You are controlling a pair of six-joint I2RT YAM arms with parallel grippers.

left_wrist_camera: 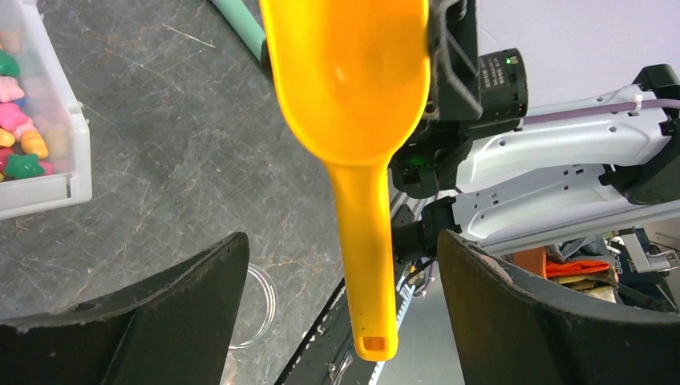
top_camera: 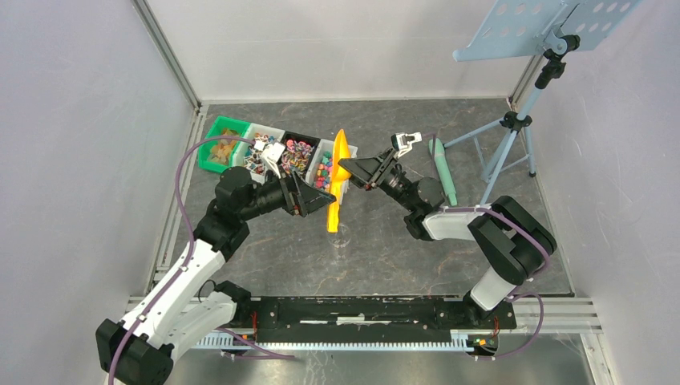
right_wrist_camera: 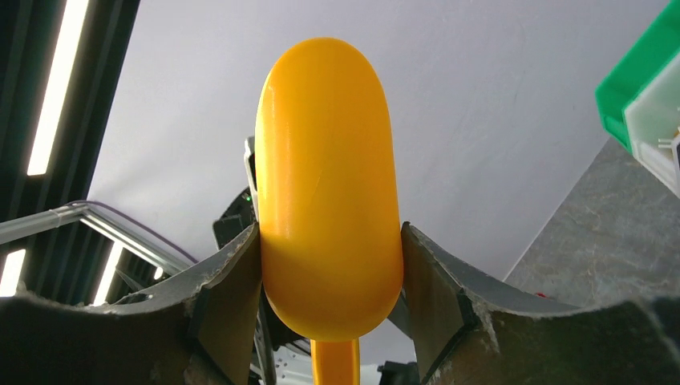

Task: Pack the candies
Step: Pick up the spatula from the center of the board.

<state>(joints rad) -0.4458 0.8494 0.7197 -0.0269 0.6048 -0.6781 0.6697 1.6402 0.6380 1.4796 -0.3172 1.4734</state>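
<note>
Right tool (right_wrist_camera: 330,265) is clamping the orange scoop (right_wrist_camera: 327,160) by its bowl; I'm seeing left tool (left_wrist_camera: 341,281) gaping wide around the handle, not touching. Candies (top_camera: 298,152) are sitting in bins (left_wrist_camera: 62,108) on the bench (top_camera: 401,257), far left.

In the left wrist view the scoop (left_wrist_camera: 353,120) runs off the top edge and the bin (left_wrist_camera: 40,200) off the left. A finger (left_wrist_camera: 160,321) of the left pincer (left_wrist_camera: 341,241) covers part of a clear round rim (left_wrist_camera: 271,301). In the right wrist view the bottom edge cuts the scoop's handle (right_wrist_camera: 335,365). From above, the candies (top_camera: 298,151) are small, but some can be told apart.
</note>
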